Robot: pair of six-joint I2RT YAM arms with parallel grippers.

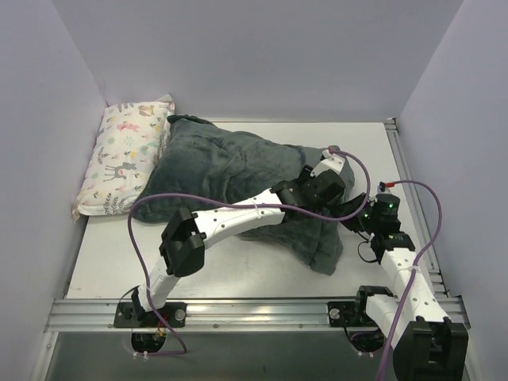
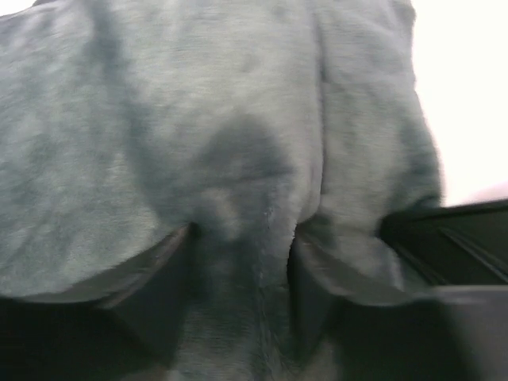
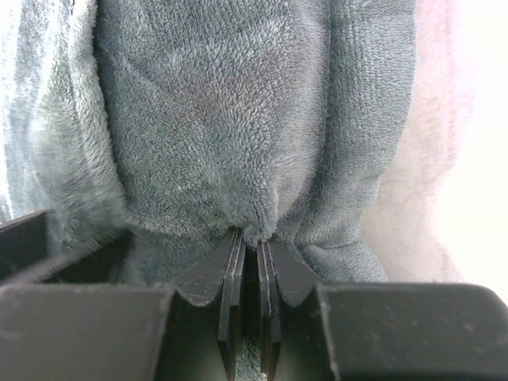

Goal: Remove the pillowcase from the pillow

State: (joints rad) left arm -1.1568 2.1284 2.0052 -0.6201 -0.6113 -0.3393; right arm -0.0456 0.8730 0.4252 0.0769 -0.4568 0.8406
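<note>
The pillowcase (image 1: 230,163) lies bunched in the middle of the table, plush dark grey-teal side up. No zebra stripes show. The white pillow is hidden, and I cannot tell whether it is inside. My left gripper (image 1: 321,190) reaches across to the pillowcase's right end. In the left wrist view it (image 2: 240,246) is half open around a thick fold of plush fabric (image 2: 238,119). My right gripper (image 1: 355,216) is just beside it at the right edge. In the right wrist view it (image 3: 250,242) pinches a thin fold of the pillowcase (image 3: 222,119), jaws almost together.
A smaller pastel animal-print pillow (image 1: 127,155) lies at the back left against the wall. Bare white table (image 1: 238,270) shows in front of the pillowcase. A metal rail (image 1: 409,182) runs along the right edge and another (image 1: 254,311) along the front. Walls enclose three sides.
</note>
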